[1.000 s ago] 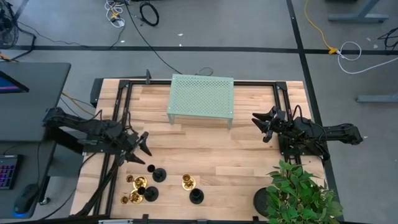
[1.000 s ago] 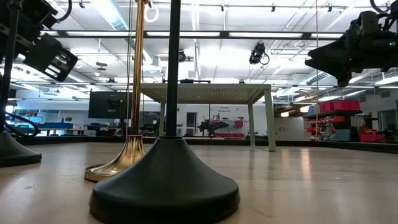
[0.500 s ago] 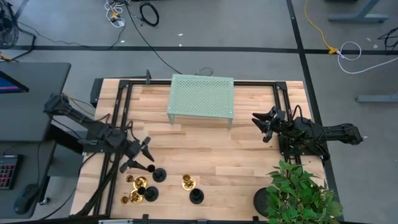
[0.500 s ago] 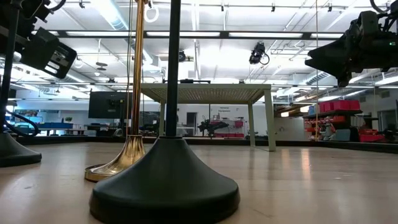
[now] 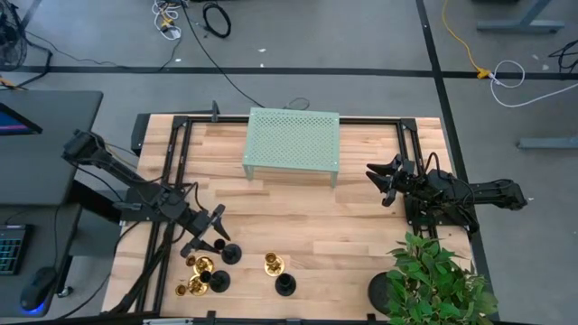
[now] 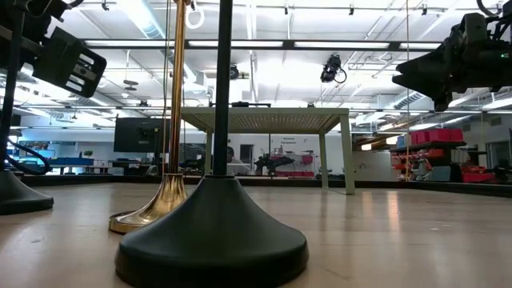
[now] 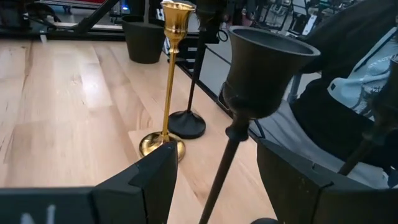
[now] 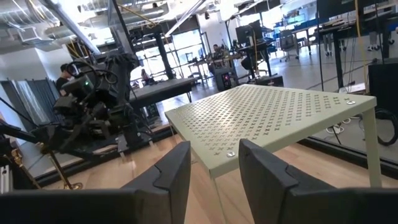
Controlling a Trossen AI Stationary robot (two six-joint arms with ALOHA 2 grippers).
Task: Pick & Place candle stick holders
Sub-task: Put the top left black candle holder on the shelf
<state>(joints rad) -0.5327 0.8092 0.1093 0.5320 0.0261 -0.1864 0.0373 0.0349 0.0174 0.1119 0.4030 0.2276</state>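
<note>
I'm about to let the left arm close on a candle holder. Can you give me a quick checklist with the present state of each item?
1. Left gripper open: ok.
2. Black holder between its fingers: ok, the stem runs through the gap.
3. Fingers level with the stem, below the cup: ok.
4. Neighbours clear: cannot tell; the gold holder and another black holder stand just beyond.
5. Right gripper out of the way: ok, it waits open near the green shelf.

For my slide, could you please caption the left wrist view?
Open left gripper straddling the stem of a black candle stick holder, with a brass holder and another black holder standing beyond.
</note>
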